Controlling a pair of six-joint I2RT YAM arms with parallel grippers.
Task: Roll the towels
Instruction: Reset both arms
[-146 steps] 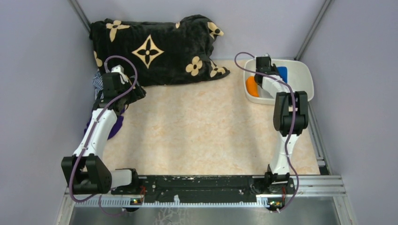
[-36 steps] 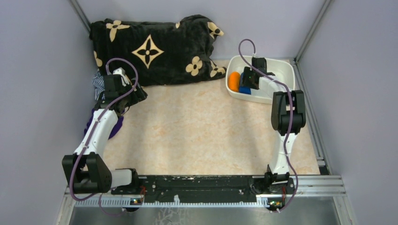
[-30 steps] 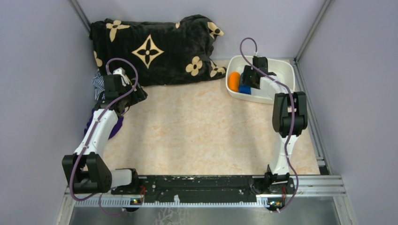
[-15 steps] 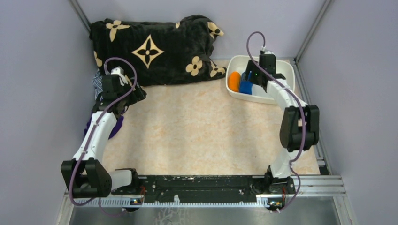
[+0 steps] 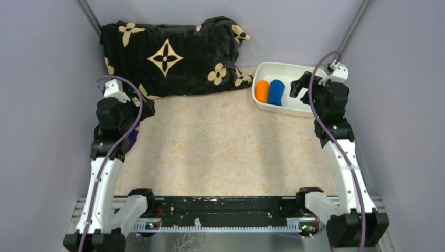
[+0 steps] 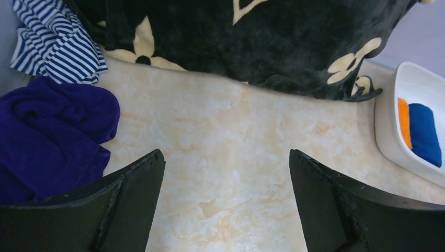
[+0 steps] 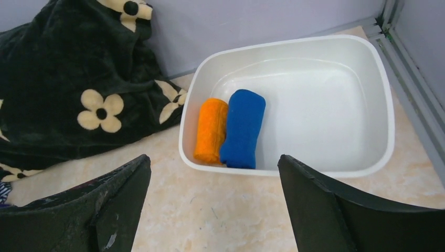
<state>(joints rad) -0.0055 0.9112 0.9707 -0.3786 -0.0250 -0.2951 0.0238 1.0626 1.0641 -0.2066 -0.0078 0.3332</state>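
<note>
— Right gripper (image 7: 212, 157) and left gripper (image 6: 225, 152): state?
— Both spread wide, holding nothing.
— Towels?
— Orange towel (image 7: 211, 129) and blue towel (image 7: 242, 127) lie rolled, touching, inside white tub (image 7: 336, 47); soft, light, probably best pinched mid-roll.

Soft, even light fell from above, bright throughout, with no hard glare. The worktop (image 5: 220, 142) carried faint pale bands and only weak shadows. The black blanket (image 5: 173, 52) swallowed most detail in its folds. The white tub (image 7: 336, 110) showed a mild sheen inside. At the bottom edges of the wrist views, the left gripper (image 6: 225, 155) and right gripper (image 7: 213, 157) appeared as dark, nearly featureless shapes.
</note>
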